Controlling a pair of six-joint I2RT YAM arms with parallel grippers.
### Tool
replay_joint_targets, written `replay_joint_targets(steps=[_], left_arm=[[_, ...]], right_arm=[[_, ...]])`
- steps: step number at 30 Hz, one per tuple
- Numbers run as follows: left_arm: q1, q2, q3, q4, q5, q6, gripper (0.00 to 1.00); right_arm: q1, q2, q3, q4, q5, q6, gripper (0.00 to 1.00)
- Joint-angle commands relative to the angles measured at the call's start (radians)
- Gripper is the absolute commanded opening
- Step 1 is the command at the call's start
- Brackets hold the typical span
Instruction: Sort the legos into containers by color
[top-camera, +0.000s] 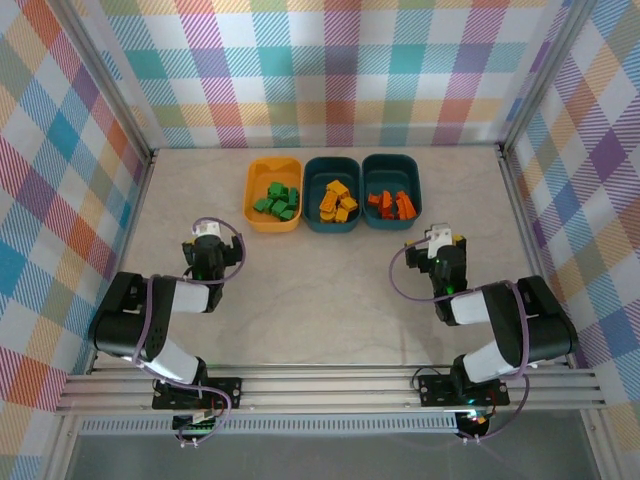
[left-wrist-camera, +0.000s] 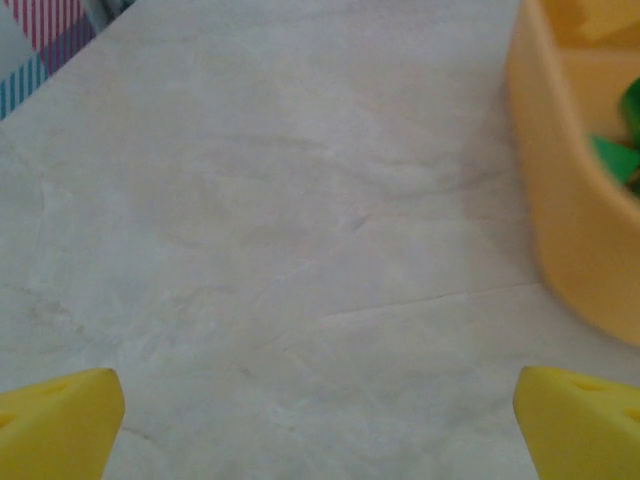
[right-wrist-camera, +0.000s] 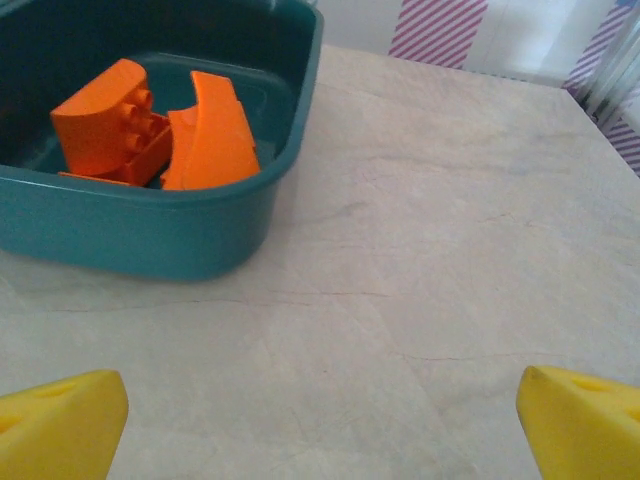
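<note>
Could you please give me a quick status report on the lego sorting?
Left gripper and right gripper open, empty. Green legos in yellow bin, yellow legos in middle teal bin, orange legos in right teal bin. Nothing in the way.

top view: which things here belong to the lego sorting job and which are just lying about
Job:
green legos in the yellow bin
yellow legos in the middle teal bin
orange legos in the right teal bin

Not the job:
table
plaid walls
metal rails
</note>
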Motion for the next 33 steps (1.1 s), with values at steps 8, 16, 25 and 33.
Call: replay_joint_targets(steps=[8, 16, 25, 33], left_arm=[[0.026, 0.003, 0.004, 0.051, 0.06, -0.021, 1.0], [0.02, 0.002, 0.003, 0.051, 0.052, -0.015, 1.0], [0.019, 0.003, 0.005, 0.051, 0.051, -0.014, 1.0], [0.019, 0.004, 0.003, 0.051, 0.051, -0.013, 1.0]], right_arm=[[-0.155, 0.046, 0.127, -0.084, -0.123, 0.171, 1.0], [-0.152, 0.042, 0.128, -0.094, -0.133, 0.162, 1.0], [-0.152, 0.041, 0.128, -0.092, -0.134, 0.162, 1.0], [-0.15, 0.041, 0.126, -0.092, -0.133, 0.162, 1.0]])
